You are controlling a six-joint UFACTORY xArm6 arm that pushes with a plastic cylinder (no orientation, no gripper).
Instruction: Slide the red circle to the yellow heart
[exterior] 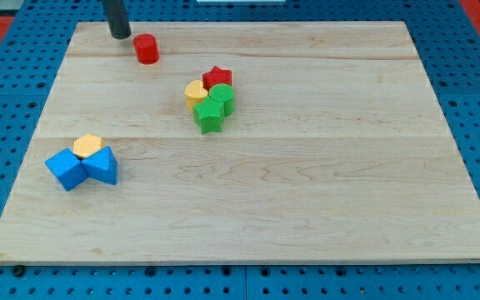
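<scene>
Surroundings: blue pegboard frames a pale wooden counter on every side; a strip of red shows at the far left and far right corners.
Counter: light planks with the grain running left to right, wider at the near edge than at the far edge.
Tool: a straight dark rod with no jaws, so it neither opens nor closes and holds nothing; my tip rests on the counter close to the far edge, left of centre.
Red circle: a short red cylinder standing just right of my tip and slightly nearer, apart from it with a thin strip of wood between.
Yellow heart: sits in the central cluster, on that cluster's left side, nearer and to the right of the red circle, with open wood between the two.
Central cluster: red star at the far side, green circle on the right, green star at the near side; all four pieces are packed together, touching or almost so.
Left cluster: yellow hexagon at the far side, with a blue cube and a blue triangle pressed against it on the near side; this group lies well apart from the central one.
</scene>
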